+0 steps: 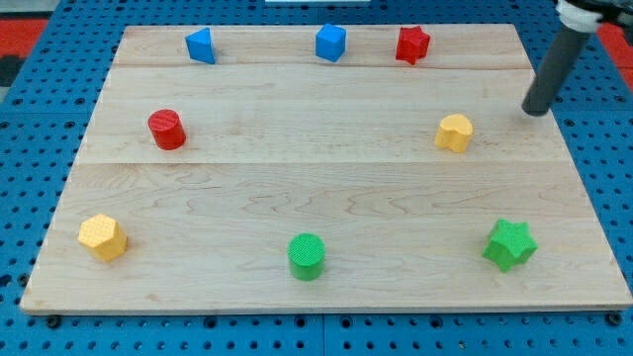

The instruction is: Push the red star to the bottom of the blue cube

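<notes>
Camera view | red star (412,44) right of blue cube (330,43) | my tip (535,111) far right

red star (412,44) | blue cube (330,43) | green star (509,244) (board (326,188) pale wood)

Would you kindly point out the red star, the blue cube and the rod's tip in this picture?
red star (412,44), camera view, centre of its top face.
blue cube (330,43), camera view, middle of the block.
my tip (535,111), camera view, very end of the rod, right of the red star.
</notes>
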